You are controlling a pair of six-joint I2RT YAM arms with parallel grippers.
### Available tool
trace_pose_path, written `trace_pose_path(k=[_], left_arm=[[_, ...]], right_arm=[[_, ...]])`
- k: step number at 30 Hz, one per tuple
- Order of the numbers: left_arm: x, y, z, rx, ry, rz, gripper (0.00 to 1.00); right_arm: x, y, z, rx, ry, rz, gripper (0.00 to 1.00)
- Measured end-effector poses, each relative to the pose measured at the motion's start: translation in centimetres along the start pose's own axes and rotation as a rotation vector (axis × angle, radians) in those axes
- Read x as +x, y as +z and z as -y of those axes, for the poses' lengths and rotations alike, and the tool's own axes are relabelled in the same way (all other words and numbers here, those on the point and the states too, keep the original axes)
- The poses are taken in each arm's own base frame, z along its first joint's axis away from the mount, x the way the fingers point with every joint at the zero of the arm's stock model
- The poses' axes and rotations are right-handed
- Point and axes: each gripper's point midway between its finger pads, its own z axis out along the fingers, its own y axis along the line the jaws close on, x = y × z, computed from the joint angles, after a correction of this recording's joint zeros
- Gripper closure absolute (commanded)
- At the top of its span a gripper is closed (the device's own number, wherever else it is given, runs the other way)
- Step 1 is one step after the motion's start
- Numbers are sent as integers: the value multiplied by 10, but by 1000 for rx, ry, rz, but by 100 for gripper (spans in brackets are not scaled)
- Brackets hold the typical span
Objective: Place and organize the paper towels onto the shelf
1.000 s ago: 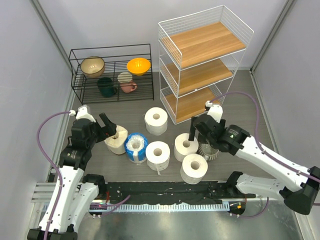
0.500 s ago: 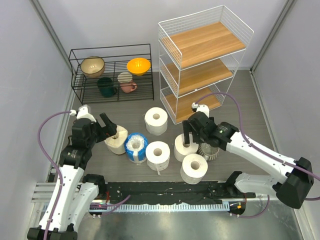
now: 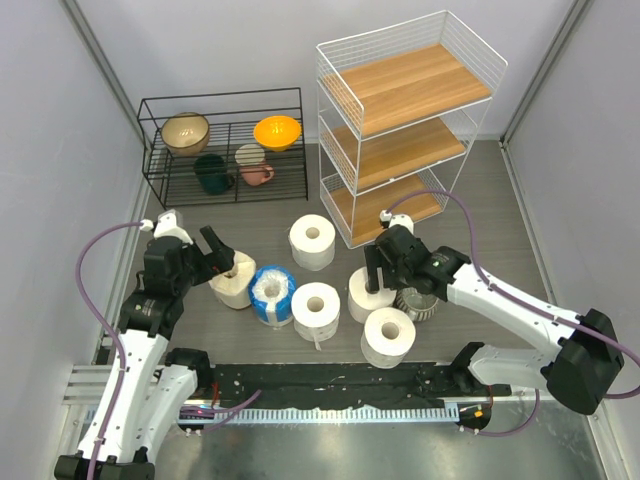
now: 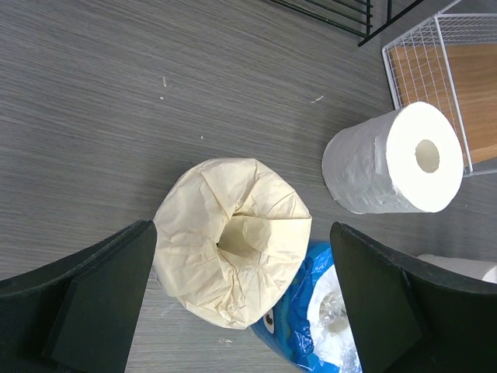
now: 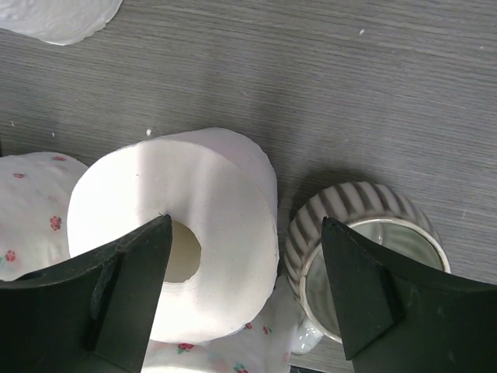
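Six paper towels stand on the floor: a cream roll [image 3: 233, 280], a blue-wrapped roll [image 3: 271, 294], and white rolls [image 3: 312, 241], [image 3: 316, 308], [image 3: 371, 293], [image 3: 388, 336]. The shelf [image 3: 410, 120] stands at the back right, its boards bare. My left gripper [image 3: 218, 262] is open above the cream roll [image 4: 233, 241], one finger on each side, not touching; the blue-wrapped roll [image 4: 326, 330] leans against it. My right gripper [image 3: 385, 268] is open above a white roll [image 5: 194, 249], its fingers straddling the roll's right half and the grey ribbed cup [image 5: 365, 264].
The grey ribbed cup [image 3: 418, 303] touches the white roll on its right. A low black wire rack [image 3: 225, 145] with bowls and cups stands at the back left. Another white roll [image 4: 396, 159] lies near the shelf's corner [image 4: 458, 78]. Flower-printed rolls [image 5: 31, 202] crowd the right gripper's left.
My right arm has swung left and come down over the white roll beside the cup. The left arm and all the rolls have stayed where they were.
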Motion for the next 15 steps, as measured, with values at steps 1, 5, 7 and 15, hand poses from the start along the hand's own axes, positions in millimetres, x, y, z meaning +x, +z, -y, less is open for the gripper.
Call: trace_pose_path(k=[1, 5, 7, 15], left_arm=[[0, 0, 0, 1, 0, -1, 0], [0, 0, 0, 1, 0, -2, 0], [1, 0, 0, 1, 0, -2, 0], [1, 0, 0, 1, 0, -2, 0]], right_arm=[[0, 1, -1, -7, 3, 2, 18], [-4, 4, -4, -31, 18, 17, 21], [-6, 6, -6, -42, 26, 28, 23], [-10, 10, -12, -74, 33, 40, 24]])
